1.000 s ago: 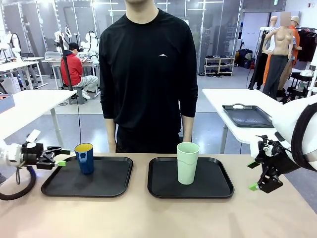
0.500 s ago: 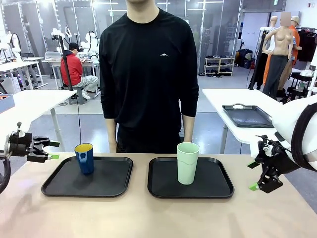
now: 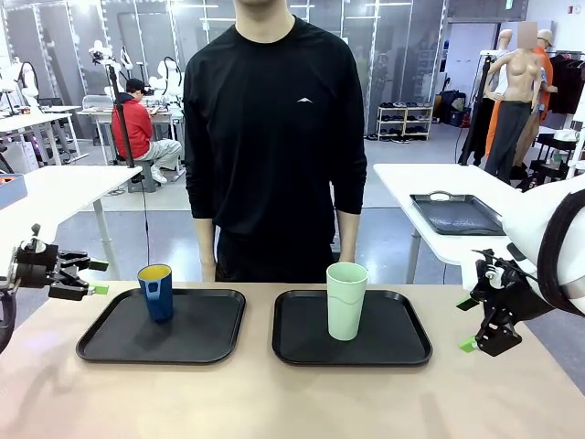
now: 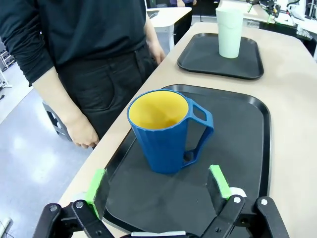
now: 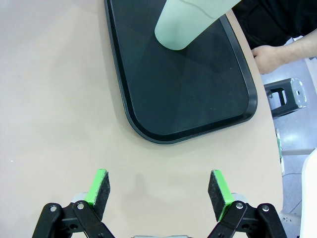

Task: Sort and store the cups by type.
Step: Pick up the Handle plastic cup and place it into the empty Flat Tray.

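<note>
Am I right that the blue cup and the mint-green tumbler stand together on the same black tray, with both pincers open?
Not quite: the front view shows the blue cup on the left tray and the mint-green tumbler on the right tray. Both the left pincer and right pincer are open.

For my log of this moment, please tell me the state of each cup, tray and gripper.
Blue cup: upright, empty, on the left tray.
Mint-green tumbler: upright, on the right tray.
Left gripper: open, holding nothing, beside the left tray.
Right gripper: open, holding nothing, beside the right tray.
</note>
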`<state>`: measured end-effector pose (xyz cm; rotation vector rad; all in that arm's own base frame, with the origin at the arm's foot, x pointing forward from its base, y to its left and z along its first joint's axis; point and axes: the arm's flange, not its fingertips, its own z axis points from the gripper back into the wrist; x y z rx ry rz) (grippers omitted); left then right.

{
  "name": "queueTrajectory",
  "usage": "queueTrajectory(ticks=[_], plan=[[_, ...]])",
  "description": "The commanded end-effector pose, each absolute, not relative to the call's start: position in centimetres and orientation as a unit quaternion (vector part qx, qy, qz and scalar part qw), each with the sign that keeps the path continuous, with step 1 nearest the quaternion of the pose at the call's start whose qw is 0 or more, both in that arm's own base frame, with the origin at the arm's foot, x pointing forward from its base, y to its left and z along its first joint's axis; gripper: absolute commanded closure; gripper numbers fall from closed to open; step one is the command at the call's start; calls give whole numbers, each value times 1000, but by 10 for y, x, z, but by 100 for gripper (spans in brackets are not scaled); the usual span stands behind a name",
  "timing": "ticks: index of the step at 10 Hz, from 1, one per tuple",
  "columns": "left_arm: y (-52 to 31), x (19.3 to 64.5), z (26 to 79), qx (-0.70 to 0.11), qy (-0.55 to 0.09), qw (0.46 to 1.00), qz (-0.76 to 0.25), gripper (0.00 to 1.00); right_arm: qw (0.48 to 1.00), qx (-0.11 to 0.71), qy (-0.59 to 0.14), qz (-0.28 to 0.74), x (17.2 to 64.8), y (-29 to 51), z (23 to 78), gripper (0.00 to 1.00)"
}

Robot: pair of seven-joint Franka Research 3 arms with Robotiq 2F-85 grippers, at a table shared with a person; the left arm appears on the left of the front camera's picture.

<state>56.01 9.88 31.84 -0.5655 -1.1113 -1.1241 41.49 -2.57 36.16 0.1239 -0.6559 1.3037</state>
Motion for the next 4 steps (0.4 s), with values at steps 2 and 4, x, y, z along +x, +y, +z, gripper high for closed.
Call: queueTrajectory(ticks=[2,4], plan=[[99,563,319,-257,-495,662,-500,0,745,54,-296,595,414,-25,362,0],[99,563,319,-257,-495,662,-500,0,745,54,-296,595,414,-25,362,0]])
